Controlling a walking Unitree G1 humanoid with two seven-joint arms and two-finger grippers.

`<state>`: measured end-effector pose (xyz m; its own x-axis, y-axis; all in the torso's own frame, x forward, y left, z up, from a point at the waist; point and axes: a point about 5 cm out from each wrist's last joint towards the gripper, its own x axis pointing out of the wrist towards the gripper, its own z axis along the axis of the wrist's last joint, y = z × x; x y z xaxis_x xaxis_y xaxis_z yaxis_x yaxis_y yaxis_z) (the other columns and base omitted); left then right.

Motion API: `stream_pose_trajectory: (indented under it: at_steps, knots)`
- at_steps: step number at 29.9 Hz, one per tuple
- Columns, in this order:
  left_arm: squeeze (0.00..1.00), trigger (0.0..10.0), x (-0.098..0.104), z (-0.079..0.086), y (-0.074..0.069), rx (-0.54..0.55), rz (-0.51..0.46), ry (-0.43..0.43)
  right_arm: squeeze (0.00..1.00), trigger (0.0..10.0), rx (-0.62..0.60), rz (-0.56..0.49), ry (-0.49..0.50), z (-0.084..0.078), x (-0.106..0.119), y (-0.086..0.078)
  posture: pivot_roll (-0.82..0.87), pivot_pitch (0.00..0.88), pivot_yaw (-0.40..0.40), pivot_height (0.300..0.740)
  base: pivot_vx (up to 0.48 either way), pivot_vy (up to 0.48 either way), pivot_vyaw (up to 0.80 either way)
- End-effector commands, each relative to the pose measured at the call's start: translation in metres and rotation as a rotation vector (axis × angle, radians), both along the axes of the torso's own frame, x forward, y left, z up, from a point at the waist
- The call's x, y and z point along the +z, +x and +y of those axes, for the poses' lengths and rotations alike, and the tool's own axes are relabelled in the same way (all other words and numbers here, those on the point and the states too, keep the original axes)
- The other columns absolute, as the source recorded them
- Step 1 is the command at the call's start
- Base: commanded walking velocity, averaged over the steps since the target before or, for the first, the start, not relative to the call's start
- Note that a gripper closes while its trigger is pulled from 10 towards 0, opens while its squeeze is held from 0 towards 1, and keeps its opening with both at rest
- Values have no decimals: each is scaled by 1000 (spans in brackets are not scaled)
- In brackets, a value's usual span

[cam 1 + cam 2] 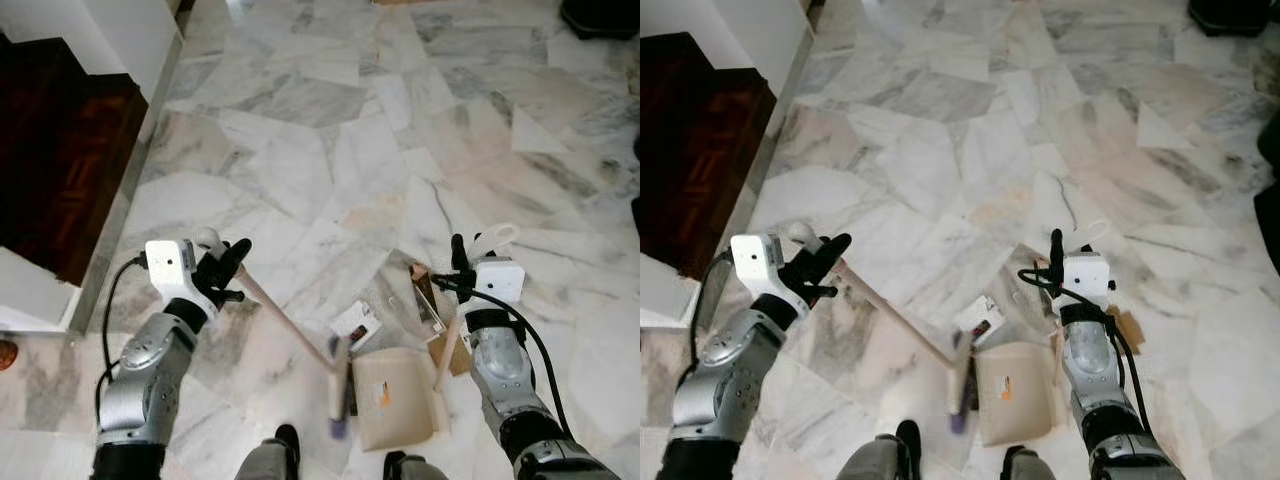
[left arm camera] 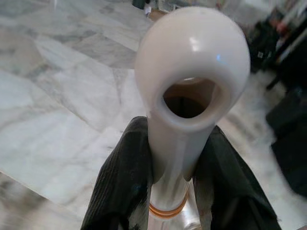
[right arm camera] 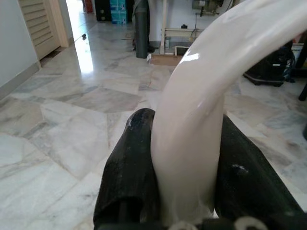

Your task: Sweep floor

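Left gripper [image 1: 228, 268] fingers clench the cream long-handled broom [image 1: 290, 327], slanting lower-right toward the beige plastic dustpan [image 1: 392, 397], whose handle the right gripper [image 1: 462, 262] clasps.

You have the cream dustpan [image 1: 1015, 392] lying flat on the marble floor [image 1: 940, 150], near the robot's feet. Left of the dustpan, the broom [image 1: 895, 322] slants down from the left gripper [image 1: 818, 262], whose black fingers close round the handle's top; its blurred head touches the dustpan's left edge. Right of the dustpan, the right gripper [image 1: 1058, 252] clamps the dustpan's upright handle. A small printed packet [image 1: 980, 318] lies just beyond the dustpan. A dark wooden step [image 1: 690, 150] sits well to the left.
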<state>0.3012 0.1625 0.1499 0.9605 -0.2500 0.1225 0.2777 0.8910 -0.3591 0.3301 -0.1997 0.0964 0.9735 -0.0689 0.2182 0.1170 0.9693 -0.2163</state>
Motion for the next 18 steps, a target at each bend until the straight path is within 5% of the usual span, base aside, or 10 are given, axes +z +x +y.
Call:
stream_pose_trajectory:
  at_steps: [1, 5, 18]
  knots:
    - [0, 10000, 5, -4, -5, -27, -6, -51, 0, 10000, -20, 123, 10, 0, -25, -9, 151, 191, 122, 740, 0, 0, 0]
    - [0, 10000, 11, -2, -5, -12, -18, -36, 0, 10000, -22, 125, 14, 1, -24, -7, 161, 185, 120, 740, 0, 0, 0]
    - [0, 10000, 58, 52, -16, 225, -208, -6, 0, 10000, -12, 130, 20, 7, -21, -2, 183, 155, 112, 740, 0, 0, 0]
